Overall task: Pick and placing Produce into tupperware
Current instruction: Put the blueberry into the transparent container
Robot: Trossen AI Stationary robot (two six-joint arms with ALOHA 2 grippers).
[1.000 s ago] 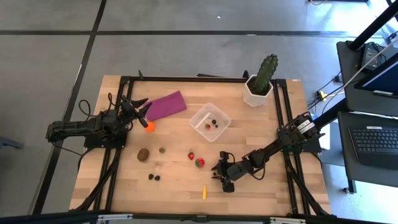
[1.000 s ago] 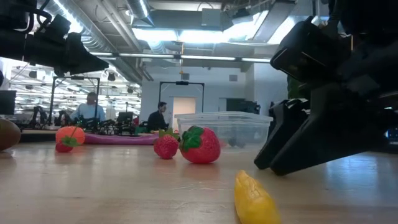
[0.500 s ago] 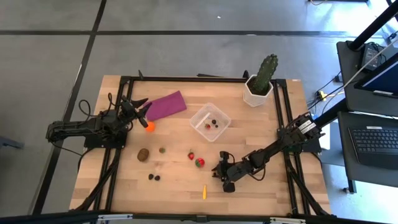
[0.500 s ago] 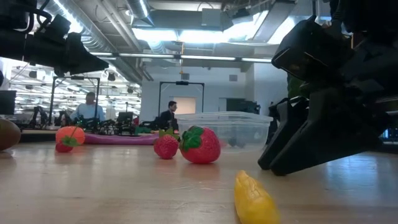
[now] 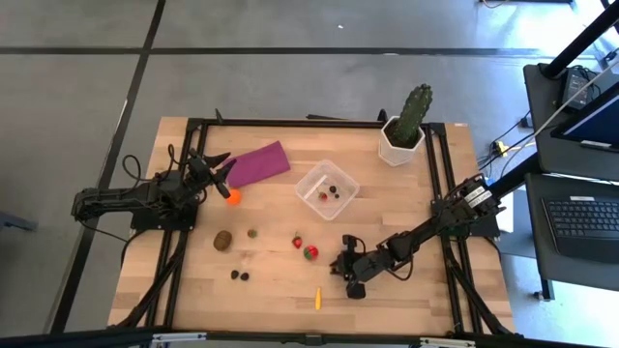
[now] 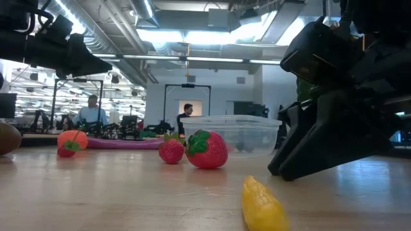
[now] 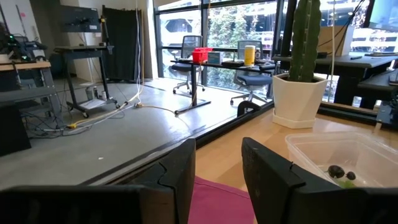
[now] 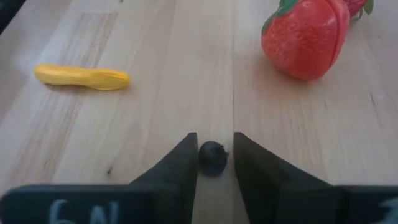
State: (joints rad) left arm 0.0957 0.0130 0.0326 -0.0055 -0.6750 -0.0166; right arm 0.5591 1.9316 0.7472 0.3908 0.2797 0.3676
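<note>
right gripper [image 8: 213, 163] narrowed onto dark berry [image 8: 212, 158] | left gripper [image 7: 217, 180] parted, empty

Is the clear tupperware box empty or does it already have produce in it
Not empty. From above, the tupperware holds a few small pieces, one red and two dark berries; the left wrist view also shows dark berries on its floor.

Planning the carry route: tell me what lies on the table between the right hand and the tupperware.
In the high view, bare wood separates the right hand from the tupperware; the large strawberry sits just beside that line.
</note>
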